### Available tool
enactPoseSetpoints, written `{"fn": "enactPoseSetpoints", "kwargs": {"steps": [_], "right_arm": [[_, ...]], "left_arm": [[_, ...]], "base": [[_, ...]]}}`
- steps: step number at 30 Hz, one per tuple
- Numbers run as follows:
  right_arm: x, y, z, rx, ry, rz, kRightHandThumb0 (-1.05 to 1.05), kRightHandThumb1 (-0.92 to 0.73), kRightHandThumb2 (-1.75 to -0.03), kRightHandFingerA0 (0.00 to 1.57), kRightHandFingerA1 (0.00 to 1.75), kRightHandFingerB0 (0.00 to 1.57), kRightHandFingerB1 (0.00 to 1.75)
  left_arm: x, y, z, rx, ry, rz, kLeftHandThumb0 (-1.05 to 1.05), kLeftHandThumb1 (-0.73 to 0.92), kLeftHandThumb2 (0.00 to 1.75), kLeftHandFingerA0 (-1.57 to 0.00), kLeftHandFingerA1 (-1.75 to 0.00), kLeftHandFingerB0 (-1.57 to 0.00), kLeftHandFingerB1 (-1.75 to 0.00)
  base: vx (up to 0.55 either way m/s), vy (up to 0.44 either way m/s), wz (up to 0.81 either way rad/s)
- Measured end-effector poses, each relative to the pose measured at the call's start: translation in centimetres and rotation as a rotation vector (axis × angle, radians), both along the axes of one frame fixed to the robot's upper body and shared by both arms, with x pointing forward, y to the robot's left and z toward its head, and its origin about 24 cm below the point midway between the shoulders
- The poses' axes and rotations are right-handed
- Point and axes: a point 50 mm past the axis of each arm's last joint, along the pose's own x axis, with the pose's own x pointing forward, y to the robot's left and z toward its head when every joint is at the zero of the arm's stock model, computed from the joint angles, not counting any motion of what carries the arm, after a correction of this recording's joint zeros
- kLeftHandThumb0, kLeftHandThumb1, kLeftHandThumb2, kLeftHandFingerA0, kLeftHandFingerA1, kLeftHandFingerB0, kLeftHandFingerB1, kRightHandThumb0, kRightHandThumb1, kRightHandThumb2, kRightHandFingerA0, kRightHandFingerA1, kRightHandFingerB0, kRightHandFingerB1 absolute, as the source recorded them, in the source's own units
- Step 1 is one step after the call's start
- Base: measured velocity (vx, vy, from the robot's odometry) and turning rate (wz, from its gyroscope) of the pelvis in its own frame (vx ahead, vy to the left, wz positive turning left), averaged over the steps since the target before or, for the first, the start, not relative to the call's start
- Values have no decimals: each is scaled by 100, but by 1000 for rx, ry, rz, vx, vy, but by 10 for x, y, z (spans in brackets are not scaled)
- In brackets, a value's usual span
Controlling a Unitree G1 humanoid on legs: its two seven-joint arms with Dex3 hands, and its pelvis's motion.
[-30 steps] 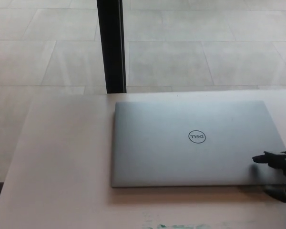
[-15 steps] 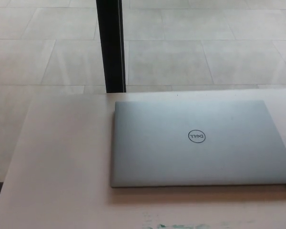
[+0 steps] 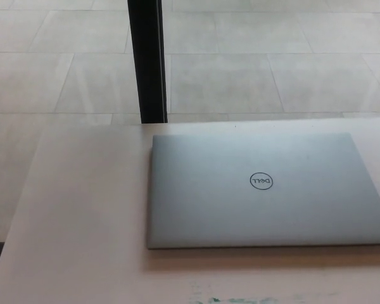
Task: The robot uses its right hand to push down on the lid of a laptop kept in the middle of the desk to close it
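A silver laptop lies flat on the pale desk with its lid fully down. A round logo sits in the middle of the lid. Neither of my hands shows anywhere in the head view, and nothing touches the laptop.
A black vertical post rises behind the desk's far edge, left of the laptop. Beyond it is a tiled floor. A faint greenish mark shows at the desk's near edge. The desk's left edge runs along the picture's left side.
My right hand, which rested on the laptop's near right corner a second ago, has withdrawn to the right and out of the picture. The laptop has stayed in place.
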Motion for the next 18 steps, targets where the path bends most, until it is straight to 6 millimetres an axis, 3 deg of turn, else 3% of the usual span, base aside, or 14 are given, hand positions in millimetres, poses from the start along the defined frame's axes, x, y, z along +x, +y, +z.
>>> {"fn": "enactPoseSetpoints", "kwargs": {"steps": [2,3,7,8,9,10,11,12,17,18], "right_arm": [[-10,-13,-1,36,-19,-57,-77,-92,-69,44,136,15,80],[-16,-20,-1,57,-29,-88,-78,-90,-69,51,138,18,82],[-36,-43,-4,139,-74,-201,-79,-86,-69,58,140,14,82],[-41,-48,-4,160,-91,-228,-77,-87,-68,58,140,15,82],[-46,-53,-4,179,-106,-254,-77,-89,-69,55,144,13,83],[-51,-58,-4,201,-123,-281,-78,-89,-70,59,145,11,87],[-57,-63,-4,225,-145,-310,-77,-90,-70,53,145,11,91],[-61,-67,-4,243,-164,-331,-77,-90,-69,54,144,11,90],[-83,-84,-2,340,-271,-437,-78,-89,-68,56,139,3,83],[-91,-90,-2,377,-310,-476,-85,-75,-112,61,115,4,58]], "left_arm": [[0,0,0,0,-1,0,-105,53,110,-21,-50,-15,-42],[0,0,0,0,0,0,-105,76,71,-24,-44,-19,-35],[0,0,0,0,0,0,-105,78,71,-24,-42,-20,-35],[0,0,0,0,0,0,-105,54,110,-20,-50,-14,-42],[0,0,0,0,0,0,-105,77,70,-24,-43,-20,-35],[0,0,0,0,0,0,-105,77,70,-25,-41,-21,-35],[0,0,0,0,0,0,-105,77,71,-25,-42,-20,-35],[0,0,0,0,0,0,-105,54,110,-21,-48,-14,-41],[0,0,0,0,0,0,-105,55,111,-20,-50,-13,-41],[0,0,0,0,0,0,-105,78,69,-24,-43,-20,-36]], "base": [[0,0,0],[0,0,0],[0,0,0],[0,0,0],[0,0,0],[0,0,0],[0,0,0],[0,0,0],[0,0,0],[0,0,0]]}}
